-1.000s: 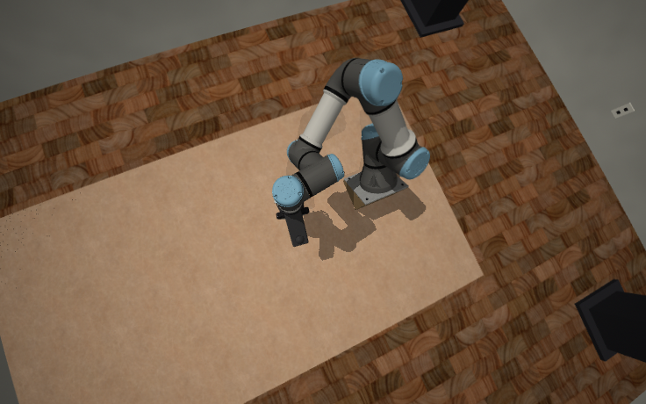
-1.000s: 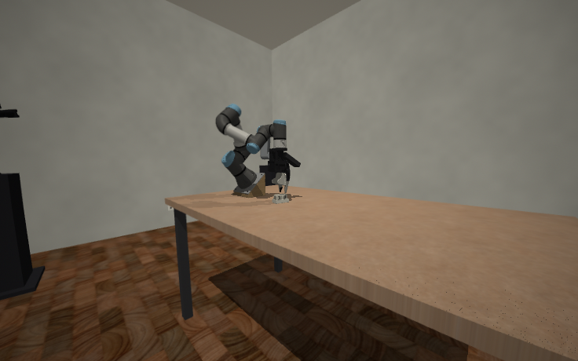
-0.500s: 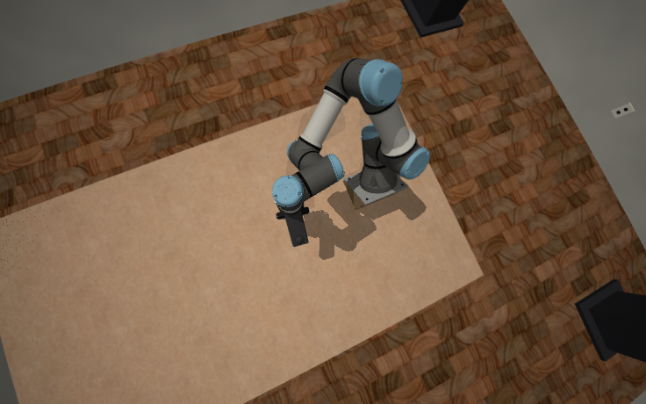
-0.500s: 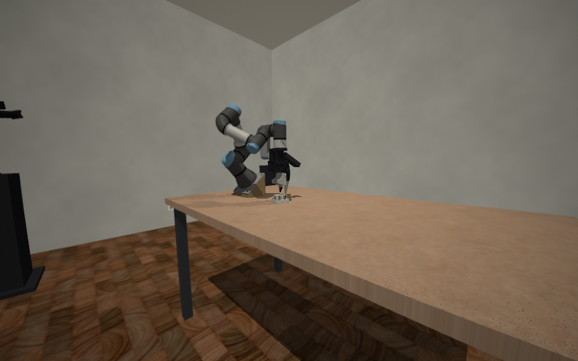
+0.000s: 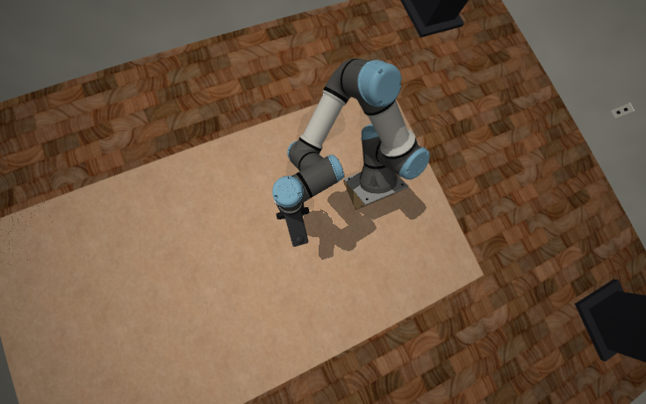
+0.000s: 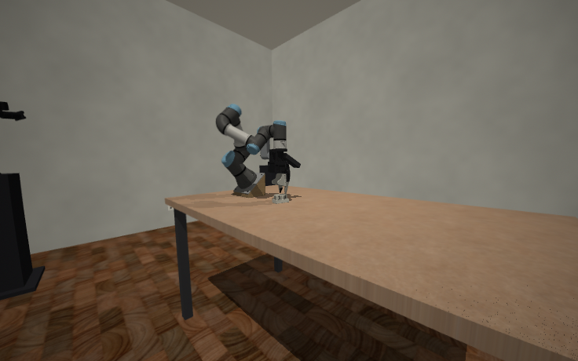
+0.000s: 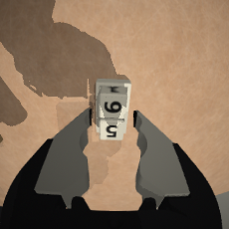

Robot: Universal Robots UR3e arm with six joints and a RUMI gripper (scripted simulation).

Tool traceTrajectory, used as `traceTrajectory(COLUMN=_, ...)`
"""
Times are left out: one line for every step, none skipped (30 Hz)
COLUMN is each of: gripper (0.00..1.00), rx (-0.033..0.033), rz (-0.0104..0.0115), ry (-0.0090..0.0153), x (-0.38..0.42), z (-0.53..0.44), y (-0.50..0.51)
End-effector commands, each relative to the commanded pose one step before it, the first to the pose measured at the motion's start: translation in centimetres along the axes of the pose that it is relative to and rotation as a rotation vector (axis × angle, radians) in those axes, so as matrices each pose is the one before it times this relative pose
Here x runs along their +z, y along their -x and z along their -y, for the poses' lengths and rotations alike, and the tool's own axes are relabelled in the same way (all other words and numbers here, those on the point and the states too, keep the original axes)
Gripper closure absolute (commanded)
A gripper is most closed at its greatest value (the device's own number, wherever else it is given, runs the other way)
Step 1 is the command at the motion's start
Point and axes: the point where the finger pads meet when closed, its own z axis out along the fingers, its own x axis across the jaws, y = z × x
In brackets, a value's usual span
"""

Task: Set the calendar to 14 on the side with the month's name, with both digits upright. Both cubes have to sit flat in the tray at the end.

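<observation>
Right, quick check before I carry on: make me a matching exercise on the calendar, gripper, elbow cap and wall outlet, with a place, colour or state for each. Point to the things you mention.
1. calendar [image 6: 279, 201] [image 7: 114, 81]
2. gripper [image 6: 280, 191] [image 7: 113, 111]
3. elbow cap [image 5: 381, 82] [image 6: 233, 108]
4. wall outlet [image 5: 622, 110]

A. light blue
B. pale, with two dark spots
C. on the tabletop
D. jaws apart, holding nothing

Pairs: 1-C, 2-D, 3-A, 4-B

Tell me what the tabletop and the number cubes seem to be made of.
Tabletop: probably wood or board with a matte finish; its face is evenly tan and faintly mottled, and its edge shows fine upright lines.

Number cubes: perhaps painted wood or plastic; pale, smooth faces with crisp black digits leave it open.
</observation>
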Motion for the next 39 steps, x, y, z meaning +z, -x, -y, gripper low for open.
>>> traceTrajectory(gripper=0.72, rx=0.00072, rz=-0.00204, ry=-0.00087, x=0.6179, z=0.0076, y=-0.059)
traceTrajectory(gripper=0.72, rx=0.0, rz=0.0, ry=0.0, x=0.1676, z=0.0001, y=0.0)
traceTrajectory(gripper=0.72, rx=0.0, rz=0.0, ry=0.00001, x=0.17, z=-0.0008, y=0.001)
traceTrajectory(gripper=0.72, rx=0.0, rz=0.0, ry=-0.00001, x=0.1703, z=0.0009, y=-0.001)
traceTrajectory(gripper=0.72, rx=0.0, rz=0.0, ry=0.0, x=0.1666, z=-0.0002, y=0.0)
traceTrajectory(gripper=0.72, rx=0.0, rz=0.0, ry=0.0, x=0.1604, z=-0.0003, y=0.0)
traceTrajectory(gripper=0.72, rx=0.0, rz=0.0, ry=-0.00001, x=0.1518, z=0.0006, y=-0.001)
traceTrajectory(gripper=0.72, rx=0.0, rz=0.0, ry=0.0, x=0.1401, z=-0.0002, y=0.0)
traceTrajectory(gripper=0.72, rx=0.0, rz=0.0, ry=0.0, x=0.0, z=0.0, y=0.0)
traceTrajectory(gripper=0.72, rx=0.0, rz=0.0, ry=0.0, x=0.0, z=0.0, y=0.0)
traceTrajectory(gripper=0.72, rx=0.0, rz=0.0, ry=0.00001, x=0.1265, z=-0.0006, y=0.001)
traceTrajectory(gripper=0.72, rx=0.0, rz=0.0, ry=-0.00001, x=0.1117, z=0.0007, y=-0.001)
traceTrajectory(gripper=0.72, rx=0.0, rz=0.0, ry=0.0, x=0.095, z=0.0002, y=0.0)
traceTrajectory(gripper=0.72, rx=0.0, rz=0.0, ry=0.0, x=0.0777, z=-0.0001, y=0.0)
traceTrajectory(gripper=0.72, rx=0.0, rz=0.0, ry=0.0, x=0.0604, z=-0.0002, y=0.0)
traceTrajectory(gripper=0.72, rx=0.0, rz=0.0, ry=0.0, x=0.0438, z=-0.0003, y=0.0)
traceTrajectory(gripper=0.72, rx=0.0, rz=0.0, ry=0.0, x=0.0287, z=-0.0002, y=0.0)
traceTrajectory(gripper=0.72, rx=0.0, rz=0.0, ry=0.0, x=0.0158, z=-0.0001, y=0.0)
traceTrajectory(gripper=0.72, rx=0.0, rz=0.0, ry=0.0, x=0.0062, z=-0.0001, y=0.0)
traceTrajectory(gripper=0.72, rx=0.0, rz=0.0, ry=0.0, x=0.0009, z=0.0, y=0.0)
traceTrajectory(gripper=0.72, rx=0.0, rz=0.0, ry=0.0, x=0.0, z=0.0, y=0.0)
traceTrajectory(gripper=0.72, rx=0.0, rz=0.0, ry=0.0, x=0.0, z=0.0, y=0.0)
traceTrajectory(gripper=0.72, rx=0.0, rz=0.0, ry=0.0, x=0.0, z=0.0, y=0.0)
traceTrajectory(gripper=0.72, rx=0.0, rz=0.0, ry=0.0, x=0.0, z=0.0, y=0.0)
traceTrajectory(gripper=0.72, rx=0.0, rz=0.0, ry=0.0, x=0.0, z=0.0, y=0.0)
traceTrajectory(gripper=0.72, rx=0.0, rz=0.0, ry=0.0, x=0.0, z=0.0, y=0.0)
traceTrajectory(gripper=0.72, rx=0.0, rz=0.0, ry=0.0, x=0.0, z=0.0, y=0.0)
traceTrajectory(gripper=0.72, rx=0.0, rz=0.0, ry=0.0, x=0.0, z=0.0, y=0.0)
traceTrajectory(gripper=0.72, rx=0.0, rz=0.0, ry=0.0, x=0.0, z=0.0, y=0.0)
traceTrajectory(gripper=0.72, rx=0.0, rz=0.0, ry=0.0, x=0.0, z=0.0, y=0.0)
traceTrajectory(gripper=0.72, rx=0.0, rz=0.0, ry=0.0, x=0.0, z=0.0, y=0.0)
traceTrajectory(gripper=0.72, rx=0.0, rz=0.0, ry=0.0, x=0.0, z=0.0, y=0.0)
traceTrajectory(gripper=0.72, rx=0.0, rz=0.0, ry=0.0, x=0.0, z=0.0, y=0.0)
traceTrajectory(gripper=0.72, rx=0.0, rz=0.0, ry=0.0, x=0.0, z=0.0, y=0.0)
traceTrajectory(gripper=0.72, rx=0.0, rz=0.0, ry=0.0, x=0.0, z=0.0, y=0.0)
traceTrajectory(gripper=0.72, rx=0.0, rz=0.0, ry=0.0, x=0.0, z=0.0, y=0.0)
traceTrajectory(gripper=0.72, rx=0.0, rz=0.0, ry=0.0, x=0.0, z=0.0, y=0.0)
traceTrajectory(gripper=0.72, rx=0.0, rz=0.0, ry=0.0, x=0.0, z=0.0, y=0.0)
traceTrajectory(gripper=0.72, rx=0.0, rz=0.0, ry=0.0, x=0.0, z=0.0, y=0.0)
